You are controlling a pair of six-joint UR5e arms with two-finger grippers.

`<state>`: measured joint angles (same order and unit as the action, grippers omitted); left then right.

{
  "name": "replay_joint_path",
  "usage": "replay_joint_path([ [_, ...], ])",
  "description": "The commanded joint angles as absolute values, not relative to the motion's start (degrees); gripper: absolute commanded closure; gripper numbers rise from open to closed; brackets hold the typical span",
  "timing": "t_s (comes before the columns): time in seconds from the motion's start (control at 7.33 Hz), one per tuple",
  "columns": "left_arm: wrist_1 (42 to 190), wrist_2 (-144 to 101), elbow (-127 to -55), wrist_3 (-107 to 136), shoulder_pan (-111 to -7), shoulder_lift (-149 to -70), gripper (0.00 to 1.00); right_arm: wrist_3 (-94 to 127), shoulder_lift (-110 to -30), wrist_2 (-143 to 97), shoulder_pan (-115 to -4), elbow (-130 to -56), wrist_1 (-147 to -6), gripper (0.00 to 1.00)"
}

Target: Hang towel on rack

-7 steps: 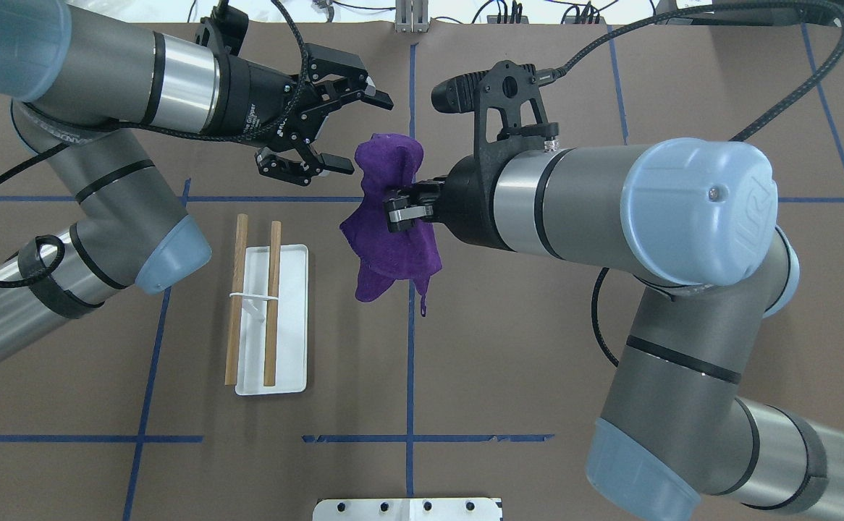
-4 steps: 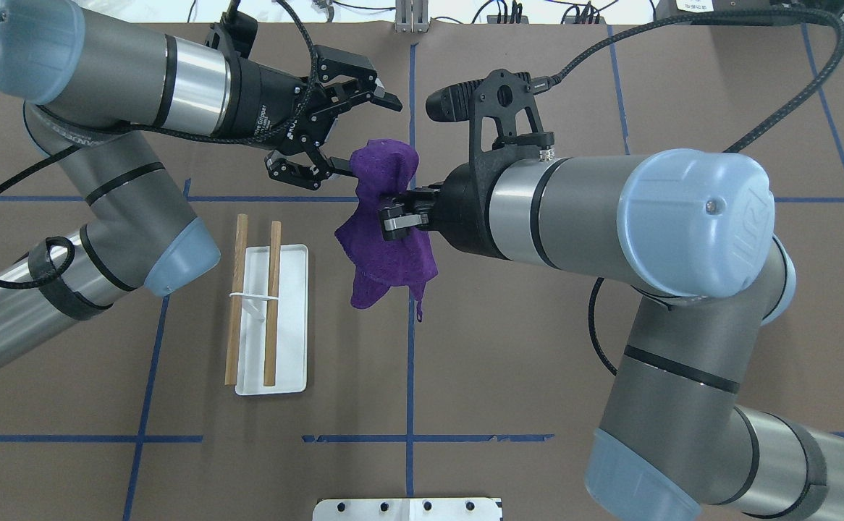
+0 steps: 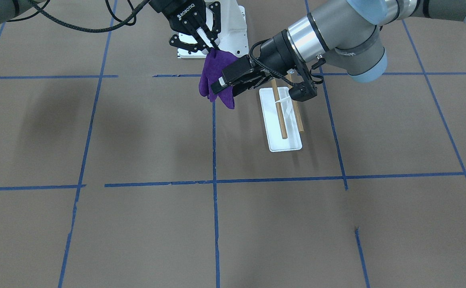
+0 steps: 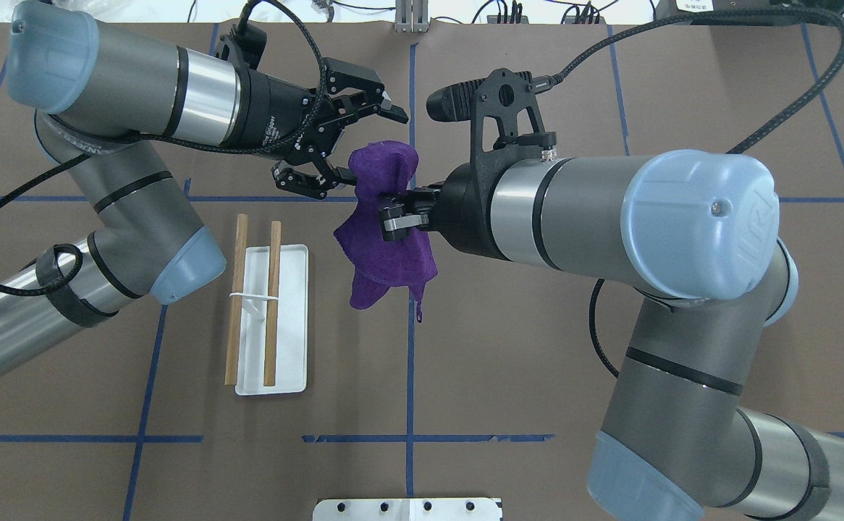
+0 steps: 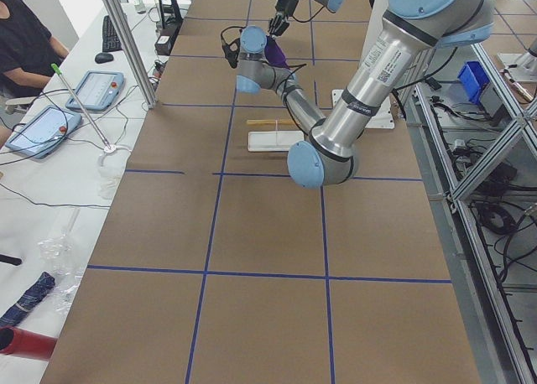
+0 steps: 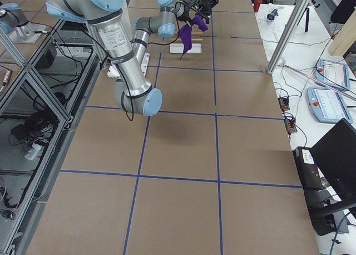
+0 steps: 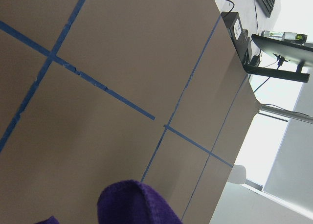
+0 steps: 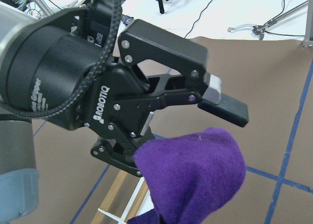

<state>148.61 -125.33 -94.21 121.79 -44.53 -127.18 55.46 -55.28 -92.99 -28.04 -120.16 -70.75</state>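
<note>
My right gripper (image 4: 391,215) is clamped on the towel (image 4: 386,224), which hangs above the table's middle, toward the far edge. My left gripper (image 4: 353,148) is spread wide, its jaws straddling the towel's upper fold and starting to close. The rack (image 4: 266,318) stands apart, just left of the towel.

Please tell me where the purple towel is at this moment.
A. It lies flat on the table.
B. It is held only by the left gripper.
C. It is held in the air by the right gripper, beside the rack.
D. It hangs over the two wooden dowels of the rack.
C: the right gripper is shut on the towel, which hangs beside the bare rack, while the left gripper is open around its top.
</note>
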Motion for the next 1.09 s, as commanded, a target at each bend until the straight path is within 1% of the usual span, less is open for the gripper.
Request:
replay_joint_path([
  [0.0, 148.62, -125.33, -94.57, 121.47, -44.47, -127.09, 0.91, 55.46, -55.28, -93.08, -28.04, -120.23, -70.75, 1.00],
  [0.14, 148.97, -125.42, -94.74, 120.86, -44.56, -126.74, 1.00, 55.46, -55.28, -93.08, -28.04, -120.23, -70.75, 1.00],
  [0.41, 149.24, -125.51, -95.10, 120.41, -45.08, -126.74, 1.00, 55.37, -55.46, -93.16, -28.30, -120.41, -70.75, 1.00],
  [0.55, 149.24, -125.51, -95.18, 120.41, -45.61, -126.83, 1.00, 55.46, -55.55, -93.08, -28.21, -120.67, -70.75, 0.16],
  [0.68, 149.24, -125.51, -95.36, 120.41, -45.88, -126.83, 1.00, 55.55, -56.16, -92.90, -28.30, -121.11, -70.84, 0.00],
  [0.95, 149.24, -125.51, -95.54, 120.32, -45.88, -126.91, 1.00, 55.46, -56.69, -93.16, -28.56, -121.64, -71.19, 0.00],
])
